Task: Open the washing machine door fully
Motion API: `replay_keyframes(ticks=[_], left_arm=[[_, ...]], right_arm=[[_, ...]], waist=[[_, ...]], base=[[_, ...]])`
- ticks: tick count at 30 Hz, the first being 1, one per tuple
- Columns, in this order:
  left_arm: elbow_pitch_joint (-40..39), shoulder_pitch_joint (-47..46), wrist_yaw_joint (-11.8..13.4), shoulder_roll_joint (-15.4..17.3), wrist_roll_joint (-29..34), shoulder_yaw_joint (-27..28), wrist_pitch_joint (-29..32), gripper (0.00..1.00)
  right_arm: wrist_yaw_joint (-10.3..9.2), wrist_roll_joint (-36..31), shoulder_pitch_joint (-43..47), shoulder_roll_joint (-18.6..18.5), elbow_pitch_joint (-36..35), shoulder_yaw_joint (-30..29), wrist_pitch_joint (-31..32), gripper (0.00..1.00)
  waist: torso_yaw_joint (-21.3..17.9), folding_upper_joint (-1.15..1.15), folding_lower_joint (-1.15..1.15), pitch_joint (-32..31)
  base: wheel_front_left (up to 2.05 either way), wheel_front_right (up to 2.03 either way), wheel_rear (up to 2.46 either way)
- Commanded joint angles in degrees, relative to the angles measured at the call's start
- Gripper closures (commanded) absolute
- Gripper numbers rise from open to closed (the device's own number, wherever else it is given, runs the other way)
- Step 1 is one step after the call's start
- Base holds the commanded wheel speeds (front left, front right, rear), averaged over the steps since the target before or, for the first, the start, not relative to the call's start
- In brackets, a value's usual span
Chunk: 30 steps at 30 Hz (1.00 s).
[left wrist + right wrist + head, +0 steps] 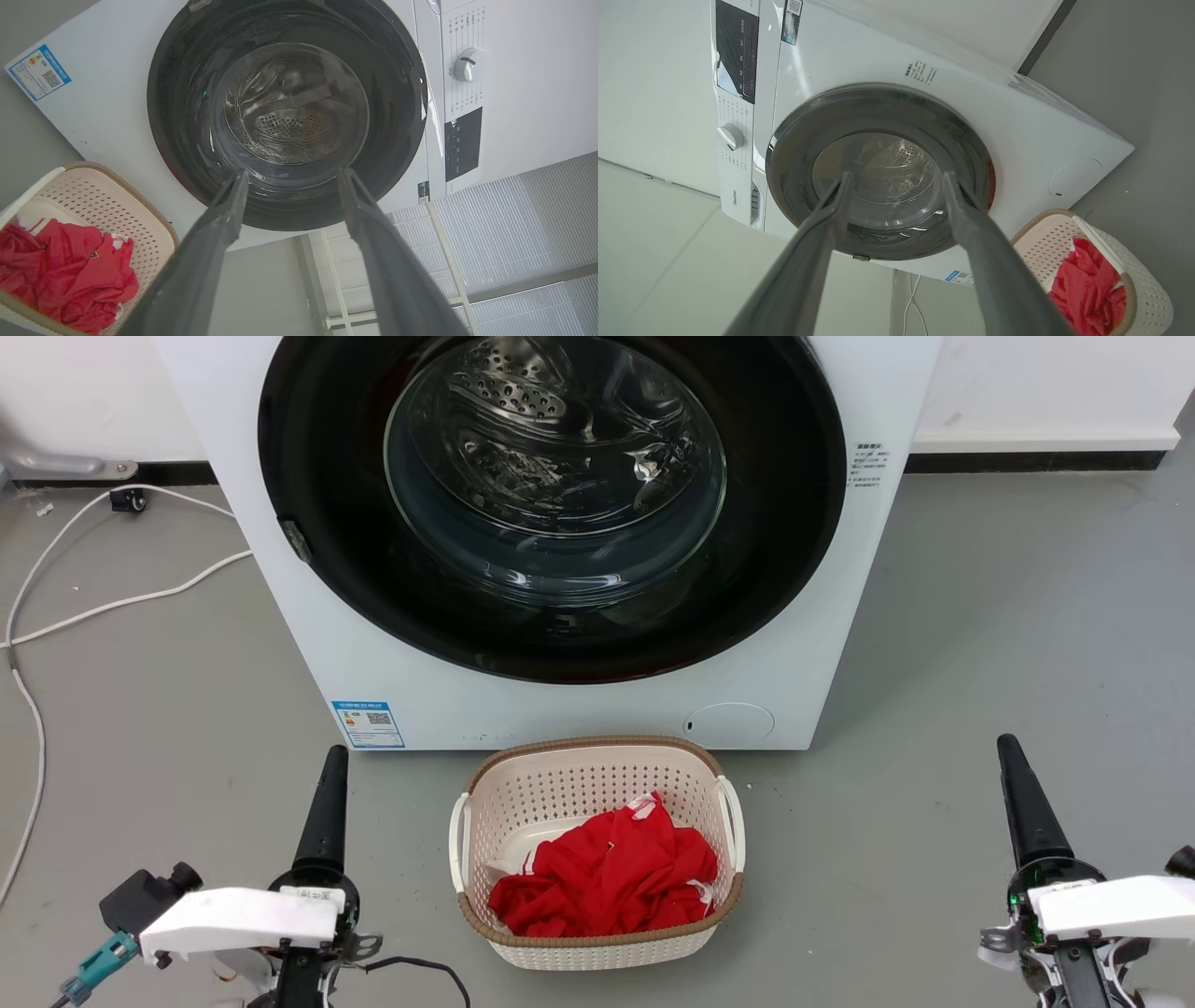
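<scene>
The washing machine door (317, 476) is a glossy black disc with a bulging glass bowl, lying flush against the white machine front. A small grey catch (297, 541) sits on its left rim. My left gripper (332, 761) hovers well above the floor in front of the machine's left corner, and my right gripper (1013, 751) is off to the right of the machine. In the left wrist view my left gripper (292, 175) is open, its fingers framing the door (289, 28). The right gripper (896, 175) is open too, pointing at the door (878, 107) from a distance.
A cream basket (597, 744) holding red clothes (607, 873) stands on the floor right in front of the machine, between my arms. White cables (93, 607) trail over the grey floor at the left. A round white service flap (728, 721) sits below the door.
</scene>
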Motion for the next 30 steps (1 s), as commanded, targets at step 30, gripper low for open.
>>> replay_keyframes(ticks=[30], left_arm=[[-5.12,-1.09,2.84,0.16,34.81,-6.05,-6.44,0.0]], right_arm=[[0.01,-36.73,2.75,0.06,-5.8,2.88,-6.35,0.0]], waist=[[0.23,0.0,0.0,-0.37]], base=[[0.0,0.0,0.0]])
